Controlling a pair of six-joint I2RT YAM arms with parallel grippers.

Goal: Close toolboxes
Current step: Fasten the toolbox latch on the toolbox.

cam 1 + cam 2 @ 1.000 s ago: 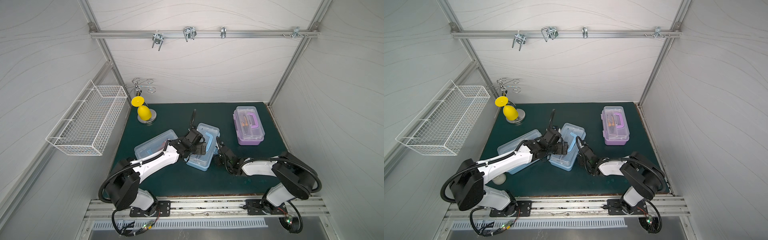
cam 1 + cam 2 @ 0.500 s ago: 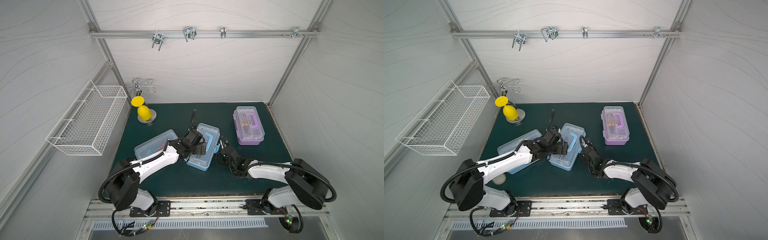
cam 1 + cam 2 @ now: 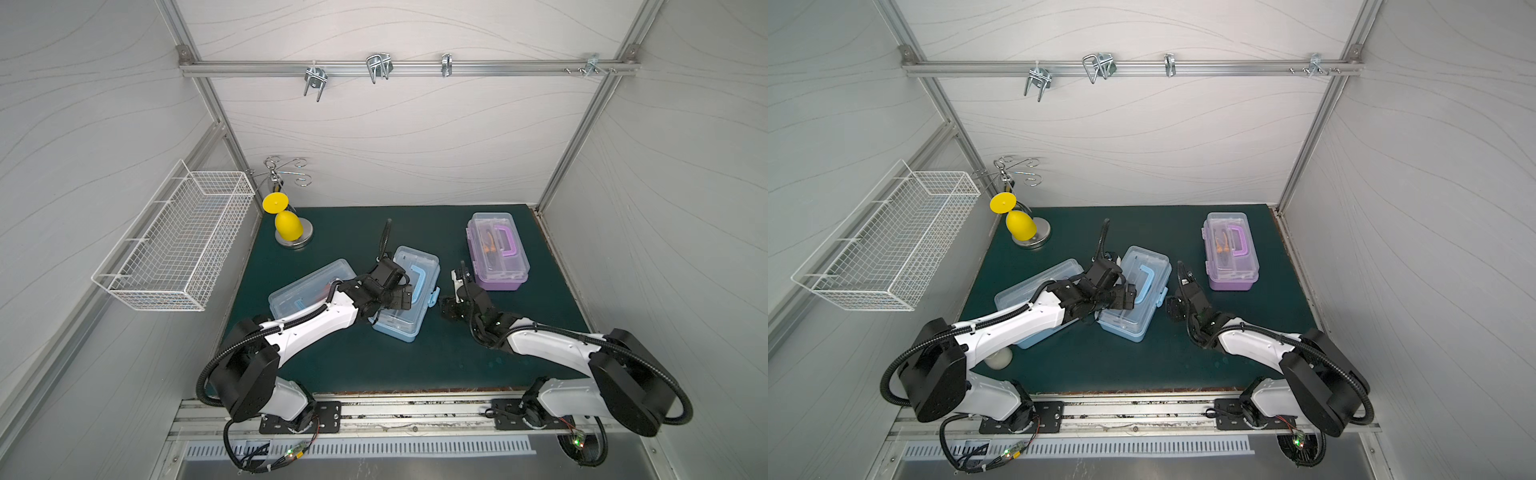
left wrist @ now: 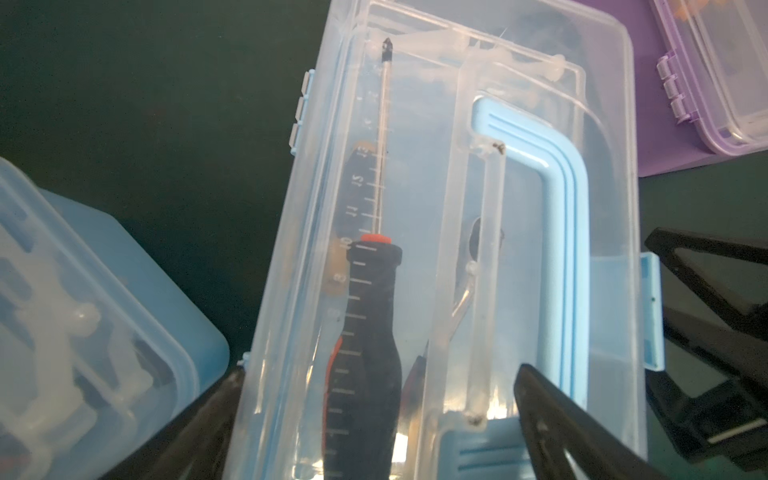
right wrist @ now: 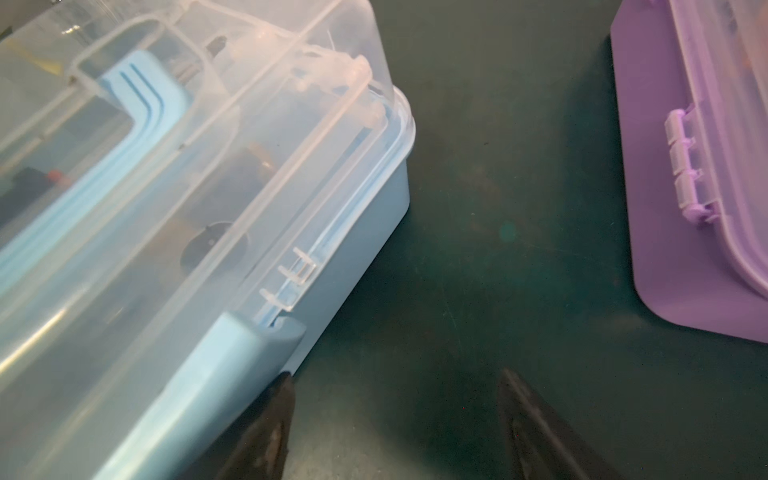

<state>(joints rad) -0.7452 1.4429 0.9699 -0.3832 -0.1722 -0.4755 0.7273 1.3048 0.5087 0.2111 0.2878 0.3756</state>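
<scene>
Three toolboxes lie on the green mat. The left light-blue toolbox (image 3: 309, 286) and the purple toolbox (image 3: 496, 251) (image 5: 685, 232) have their clear lids down. Between them the middle light-blue toolbox (image 3: 409, 299) (image 4: 478, 249) also has its lid down, with a screwdriver (image 4: 372, 324) inside. Its blue latch (image 4: 650, 311) (image 5: 249, 345) stands out from the side. My left gripper (image 3: 399, 297) (image 4: 378, 386) is open over this box, one finger beside its wall and the other on the lid by the handle. My right gripper (image 3: 448, 306) (image 5: 395, 376) is open and empty above the mat, beside the latch.
A white wire basket (image 3: 174, 245) hangs on the left wall. A yellow cup on a metal stand (image 3: 286, 224) occupies the back left corner. A rail with hooks (image 3: 376, 68) runs overhead. A small white ball (image 3: 998, 359) lies under the left arm.
My right gripper's jaws have opened wider beside the middle toolbox's latch, and the right arm has risen and stretched out. The left arm and the toolboxes have stayed put.
</scene>
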